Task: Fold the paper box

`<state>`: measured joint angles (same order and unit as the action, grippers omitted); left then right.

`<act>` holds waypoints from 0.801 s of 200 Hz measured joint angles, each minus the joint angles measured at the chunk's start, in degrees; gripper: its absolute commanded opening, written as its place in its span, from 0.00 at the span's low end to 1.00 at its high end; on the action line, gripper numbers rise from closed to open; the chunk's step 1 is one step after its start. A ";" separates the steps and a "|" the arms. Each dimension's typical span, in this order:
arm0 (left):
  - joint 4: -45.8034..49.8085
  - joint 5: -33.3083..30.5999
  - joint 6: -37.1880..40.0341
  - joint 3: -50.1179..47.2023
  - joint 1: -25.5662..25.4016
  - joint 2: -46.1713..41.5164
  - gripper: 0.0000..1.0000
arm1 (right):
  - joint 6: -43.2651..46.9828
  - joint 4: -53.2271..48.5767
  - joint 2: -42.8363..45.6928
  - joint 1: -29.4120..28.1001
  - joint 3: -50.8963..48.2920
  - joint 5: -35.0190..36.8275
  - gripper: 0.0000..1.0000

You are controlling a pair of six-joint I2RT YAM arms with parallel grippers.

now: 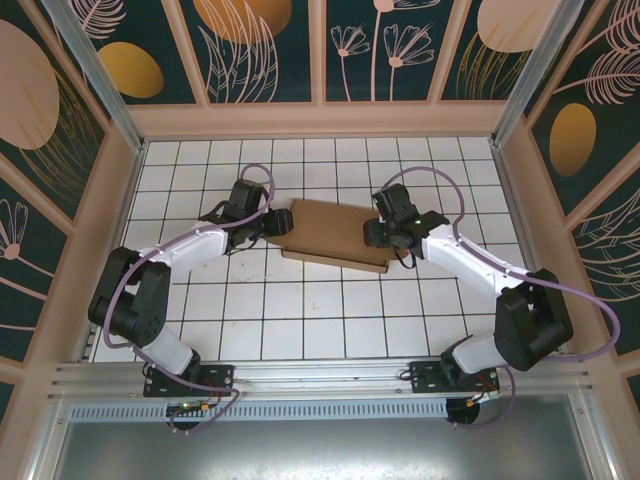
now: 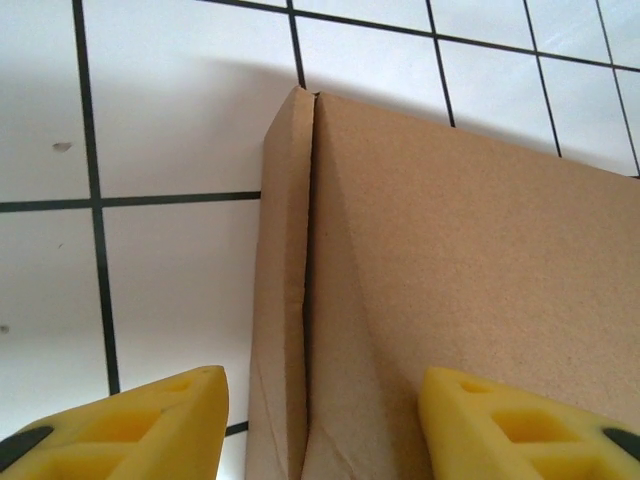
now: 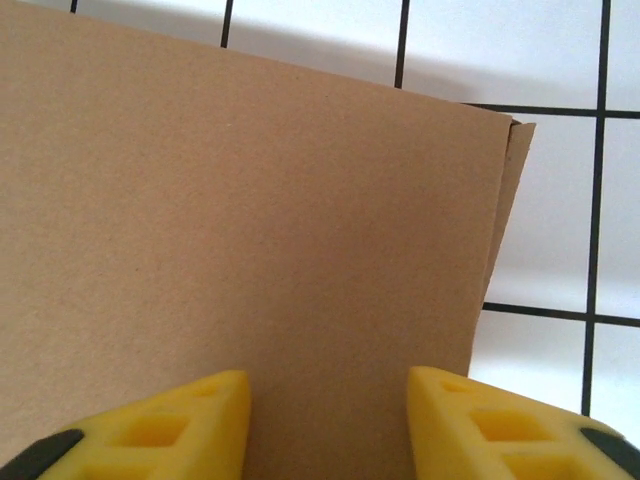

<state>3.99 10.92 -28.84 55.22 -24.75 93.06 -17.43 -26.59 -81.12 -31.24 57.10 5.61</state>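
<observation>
From the top external camera, the paper box (image 1: pixel 335 232) lies mid-table on the white tiled table (image 1: pixel 300 310), already a shallow, closed brown slab. The left gripper (image 1: pixel 272 222) sits at its left end and the right gripper (image 1: pixel 378 234) at its right end. A thin strip of cardboard juts past the near long edge, so that side looks not fully tucked.

In the left wrist view, the 2 yellow fingers (image 2: pixel 130 425) stand apart and clamp nothing. 1 is over bare tile and the other over the box top, with the end wall (image 2: pixel 280 300) between them. That wall is folded up, but a dark slit runs between it and the top panel, so it has not seated flush.

In the right wrist view, the 2 yellow fingers (image 3: pixel 150 425) are likewise spread with nothing gripped, 1 over the flat top panel (image 3: pixel 250 200) and the other across its right edge. At the far corner a side flap (image 3: pixel 508 190) peeks out beside the panel edge.

By my reading, the main folds are done. What seems left is pressing the end walls and the near lip home.
</observation>
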 measured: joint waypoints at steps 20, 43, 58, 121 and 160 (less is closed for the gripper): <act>-0.39 0.50 0.00 0.09 0.00 0.11 0.47 | -1.66 -0.33 1.79 3.15 0.17 -2.36 0.46; -0.50 0.90 -0.04 0.11 0.00 0.11 0.46 | -4.57 -0.68 3.89 7.30 0.15 -3.82 0.59; -0.48 0.98 -0.04 0.17 0.00 0.11 0.45 | -6.32 -0.79 4.66 9.35 -0.11 -5.29 0.62; 0.52 2.01 -0.13 0.83 0.02 0.28 0.45 | -12.68 -0.20 4.11 12.76 -4.55 -17.59 0.57; 0.74 3.76 -0.39 0.98 0.37 0.55 0.44 | -13.90 1.64 3.65 13.53 -6.32 -20.85 0.51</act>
<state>4.73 14.68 -29.23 56.21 -24.38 93.60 -31.33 -24.95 -77.47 -17.72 50.78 -15.25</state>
